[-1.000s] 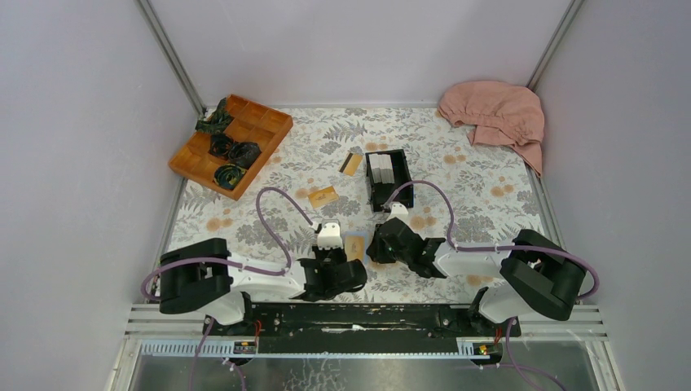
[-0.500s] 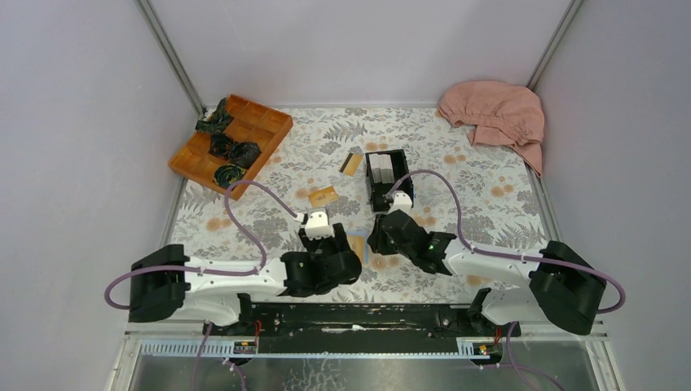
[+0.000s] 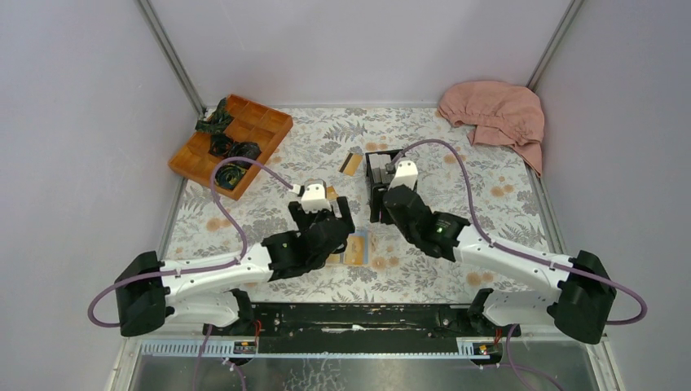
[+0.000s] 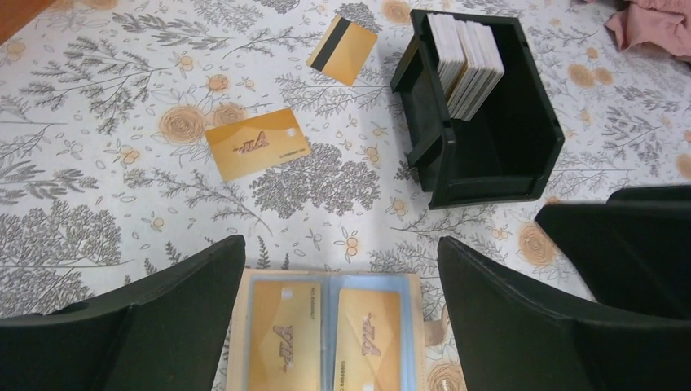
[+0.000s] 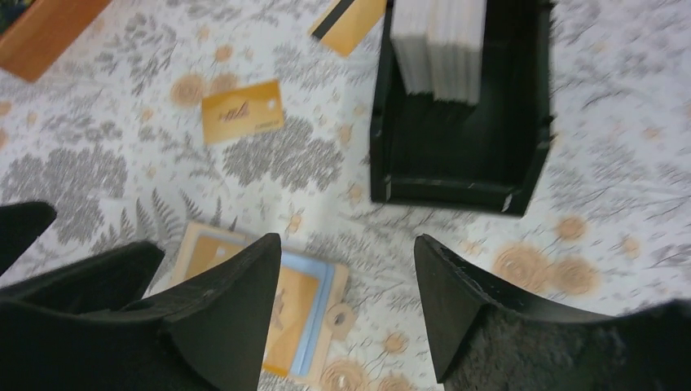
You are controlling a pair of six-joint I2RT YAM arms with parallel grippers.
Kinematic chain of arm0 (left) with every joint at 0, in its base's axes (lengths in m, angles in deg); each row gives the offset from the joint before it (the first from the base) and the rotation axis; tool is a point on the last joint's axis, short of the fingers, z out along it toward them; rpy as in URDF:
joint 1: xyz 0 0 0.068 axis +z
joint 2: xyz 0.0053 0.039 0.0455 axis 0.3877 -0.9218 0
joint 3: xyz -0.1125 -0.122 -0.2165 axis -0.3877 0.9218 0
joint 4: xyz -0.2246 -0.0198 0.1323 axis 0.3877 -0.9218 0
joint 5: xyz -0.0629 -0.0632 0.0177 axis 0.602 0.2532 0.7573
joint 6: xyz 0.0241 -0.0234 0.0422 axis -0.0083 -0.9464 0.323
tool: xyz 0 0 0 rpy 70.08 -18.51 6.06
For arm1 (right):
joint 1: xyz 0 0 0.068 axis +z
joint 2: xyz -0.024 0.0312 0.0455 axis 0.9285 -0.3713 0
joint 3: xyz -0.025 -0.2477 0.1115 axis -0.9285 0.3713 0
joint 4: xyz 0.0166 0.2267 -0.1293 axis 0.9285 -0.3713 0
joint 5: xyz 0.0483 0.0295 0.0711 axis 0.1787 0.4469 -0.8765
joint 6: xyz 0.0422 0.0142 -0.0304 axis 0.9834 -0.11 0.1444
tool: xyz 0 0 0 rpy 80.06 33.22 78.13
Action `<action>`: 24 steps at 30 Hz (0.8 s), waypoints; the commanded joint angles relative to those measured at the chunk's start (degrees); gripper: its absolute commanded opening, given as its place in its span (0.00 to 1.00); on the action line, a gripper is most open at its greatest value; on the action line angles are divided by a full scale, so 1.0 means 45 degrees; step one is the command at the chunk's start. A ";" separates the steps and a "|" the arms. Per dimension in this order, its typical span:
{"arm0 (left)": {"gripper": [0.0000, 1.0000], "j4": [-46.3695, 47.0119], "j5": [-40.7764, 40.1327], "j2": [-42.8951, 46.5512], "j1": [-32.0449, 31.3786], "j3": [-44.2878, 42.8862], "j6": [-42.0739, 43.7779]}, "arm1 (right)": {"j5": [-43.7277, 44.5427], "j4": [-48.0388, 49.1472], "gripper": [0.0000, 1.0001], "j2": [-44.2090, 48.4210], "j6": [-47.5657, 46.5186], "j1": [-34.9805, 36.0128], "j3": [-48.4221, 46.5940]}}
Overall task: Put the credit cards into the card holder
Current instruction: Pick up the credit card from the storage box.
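The card holder [image 3: 357, 247] lies opened flat on the flowered cloth, a tan wallet with a snap tab. Two orange-gold credit cards sit side by side under its clear sleeves [image 4: 330, 334]. A third card [image 4: 257, 142] lies loose further out. Beyond it is a card with a black band [image 4: 342, 50], next to the black box. My left gripper [image 4: 341, 244] hovers open just past the holder's far edge, holding nothing. My right gripper [image 5: 346, 240] is open too, by the near end of the black box, and empty.
A black open-topped box [image 4: 489, 155] holding a stack of white cards [image 4: 464, 53] stands just past the holder, to the right. An orange wooden tray [image 3: 232, 142] with dark bundles sits at the back left. A pink cloth [image 3: 497, 114] lies at the back right.
Both grippers have opened wide and come away from the card holder. Both arms have stretched forward toward the black box and the loose cards. The holder stays open on the cloth.
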 commanded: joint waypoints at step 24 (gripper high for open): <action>0.94 0.3329 0.5889 -0.5274 0.4417 -0.4008 0.2123 | -0.8003 0.1401 0.63 -0.6370 -0.1052 -0.7367 -0.4942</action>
